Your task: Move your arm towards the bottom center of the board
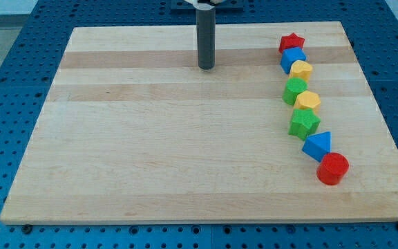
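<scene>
Wooden board (pixel 150 138), rod upright – my tip (pixel 206 67) top-centre

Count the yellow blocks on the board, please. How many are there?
2. One yellow block is third from the top of the chain at the view's right; the other yellow block is fifth, between two green ones. None seems hidden.
</scene>
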`<act>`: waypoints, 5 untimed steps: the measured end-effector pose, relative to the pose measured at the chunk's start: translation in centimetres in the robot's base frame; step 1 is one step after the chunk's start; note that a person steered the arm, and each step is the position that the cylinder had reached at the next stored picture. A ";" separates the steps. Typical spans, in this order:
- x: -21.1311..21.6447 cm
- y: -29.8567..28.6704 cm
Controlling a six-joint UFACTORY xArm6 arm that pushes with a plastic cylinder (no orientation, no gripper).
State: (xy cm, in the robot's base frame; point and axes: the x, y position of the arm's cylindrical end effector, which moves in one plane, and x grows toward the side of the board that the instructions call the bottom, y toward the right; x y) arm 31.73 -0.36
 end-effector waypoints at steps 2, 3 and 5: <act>0.0 0.1; 1.2 0.4; 16.8 1.1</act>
State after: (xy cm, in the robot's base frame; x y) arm 48.53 0.70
